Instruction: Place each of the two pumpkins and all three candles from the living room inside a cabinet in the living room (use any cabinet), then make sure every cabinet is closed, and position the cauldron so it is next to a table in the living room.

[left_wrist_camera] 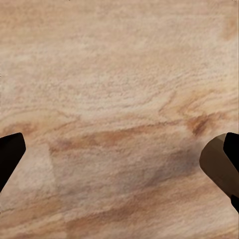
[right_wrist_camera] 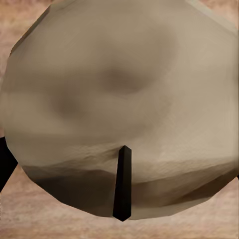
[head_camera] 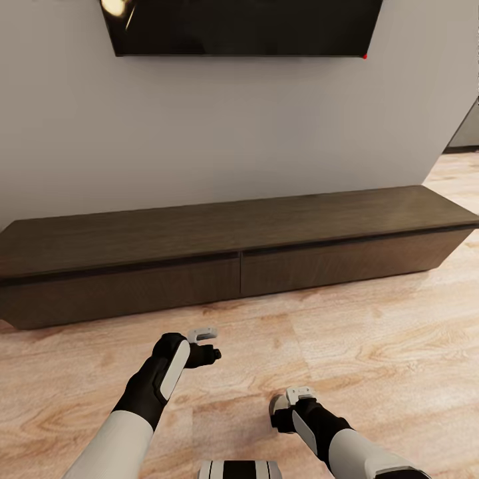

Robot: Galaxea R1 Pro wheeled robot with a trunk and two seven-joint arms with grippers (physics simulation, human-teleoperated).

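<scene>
The cabinet [head_camera: 233,256], a long low dark-brown unit, stands against the wall with both drawer fronts flush. A grey-brown candle [right_wrist_camera: 119,99] with a pale top and a dark wick sits close up in the right wrist view, and my right gripper [right_wrist_camera: 119,167] is shut on it. In the head view that right gripper [head_camera: 285,407] hangs low over the floor, in front of the cabinet's right drawer. My left gripper [head_camera: 205,347] is open over bare floor in front of the cabinet's middle, its fingers [left_wrist_camera: 9,155] wide apart and holding nothing. Pumpkins, cauldron and table are out of view.
A dark TV [head_camera: 243,26] hangs on the grey wall above the cabinet. Wood floor [head_camera: 372,332] stretches between me and the cabinet. The wall ends at the right, where the floor continues past the cabinet's end [head_camera: 459,219].
</scene>
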